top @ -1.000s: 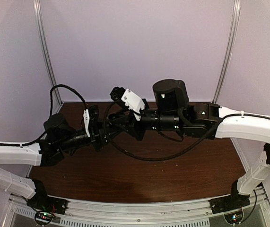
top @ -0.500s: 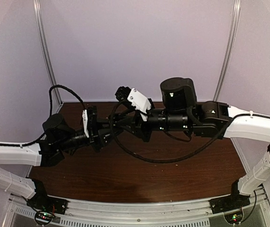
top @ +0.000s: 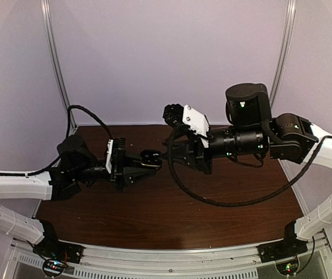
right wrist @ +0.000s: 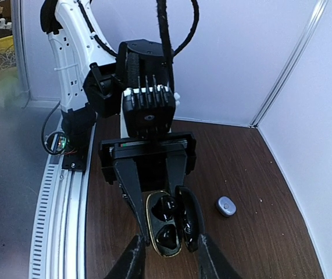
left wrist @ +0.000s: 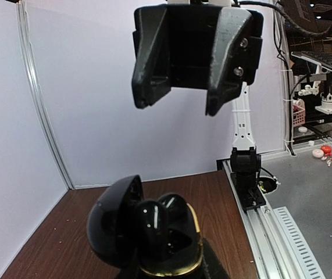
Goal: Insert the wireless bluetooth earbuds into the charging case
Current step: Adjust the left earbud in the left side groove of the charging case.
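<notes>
Looking through the left wrist camera, you are seeing the open charging case [left wrist: 119, 232] low in the picture. Its round lid is tipping to the left and a gold rim is running around the body. Two black earbuds [left wrist: 154, 221] are sitting side by side in its wells. The right fingers [left wrist: 151, 64] are hanging above the case, spread apart with nothing between them and not touching it. The brown wooden surface [left wrist: 171, 186] is lying behind and below the case.

Through the right wrist camera, you are facing the left fingers [right wrist: 129, 189], and they are pinching the case from both sides. The lid is standing open on the right side of the picture, and one black earbud is showing in each well. The right fingers' two tips are showing at the bottom edge, parted, just short of the case. One pale silvery object [right wrist: 226, 206] is lying on the surface to the right of the case, apart from it.

From the top camera, you are seeing the left arm [top: 20, 189] reaching in from the left and the right arm [top: 305, 142] from the right. The case is sitting between the two sets of fingers, held at the left tips. You cannot make out the earbuds from here.
</notes>
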You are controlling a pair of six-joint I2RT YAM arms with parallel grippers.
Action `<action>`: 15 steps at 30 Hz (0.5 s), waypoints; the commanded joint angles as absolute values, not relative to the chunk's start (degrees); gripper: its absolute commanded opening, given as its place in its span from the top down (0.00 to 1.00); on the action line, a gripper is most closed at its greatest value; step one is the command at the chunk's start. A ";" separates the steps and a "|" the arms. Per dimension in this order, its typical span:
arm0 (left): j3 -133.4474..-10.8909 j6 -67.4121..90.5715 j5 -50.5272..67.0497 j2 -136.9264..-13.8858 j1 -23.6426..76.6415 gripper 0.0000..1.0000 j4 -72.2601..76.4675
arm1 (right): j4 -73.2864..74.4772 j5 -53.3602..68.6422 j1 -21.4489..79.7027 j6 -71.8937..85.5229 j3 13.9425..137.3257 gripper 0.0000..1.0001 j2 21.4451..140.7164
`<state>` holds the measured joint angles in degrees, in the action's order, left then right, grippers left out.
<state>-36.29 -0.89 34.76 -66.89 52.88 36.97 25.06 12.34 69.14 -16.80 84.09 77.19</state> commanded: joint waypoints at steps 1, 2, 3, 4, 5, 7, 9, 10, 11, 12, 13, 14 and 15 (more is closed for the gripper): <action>-39.59 -4.04 38.68 -68.27 52.95 1.00 34.16 | 32.44 16.31 69.97 -20.12 87.88 0.70 78.03; -39.97 -4.05 38.75 -68.60 52.95 1.00 33.85 | 33.56 16.38 70.40 -20.53 88.54 0.72 78.62; -40.21 -4.11 38.93 -68.92 52.94 1.00 33.68 | 34.83 16.34 70.77 -21.16 89.29 0.73 79.29; -40.39 -4.17 39.01 -69.17 52.99 1.00 33.62 | 35.89 16.16 71.28 -21.71 89.96 0.73 79.88; -40.61 -4.17 39.13 -69.46 53.00 1.00 33.47 | 37.01 15.64 71.81 -22.30 90.66 0.73 80.55; -41.00 -4.38 39.60 -69.90 52.99 1.00 32.87 | 38.96 14.37 73.06 -23.11 91.76 0.72 81.90; -41.28 -4.38 39.94 -70.19 52.98 1.00 32.70 | 39.70 12.15 73.88 -23.54 92.35 0.70 83.01; -41.37 -4.19 40.06 -70.29 52.97 1.00 32.76 | 39.72 10.86 74.11 -23.56 92.38 0.68 83.39; -41.39 -4.06 40.10 -70.34 52.95 1.00 32.86 | 39.55 9.40 74.29 -23.49 92.45 0.67 83.67; -41.40 -3.90 40.16 -70.38 52.99 1.00 32.95 | 39.24 8.36 74.44 -23.36 92.40 0.65 83.83; -41.40 -3.75 40.06 -70.40 52.95 1.00 32.96 | 38.82 7.32 74.56 -23.19 92.38 0.63 83.84; -41.35 -3.63 40.12 -70.40 52.97 1.00 32.96 | 38.56 6.44 74.62 -23.05 92.30 0.62 83.80; -41.31 -3.62 40.06 -70.40 52.95 1.00 32.96 | 38.24 5.66 74.67 -22.91 92.23 0.61 83.72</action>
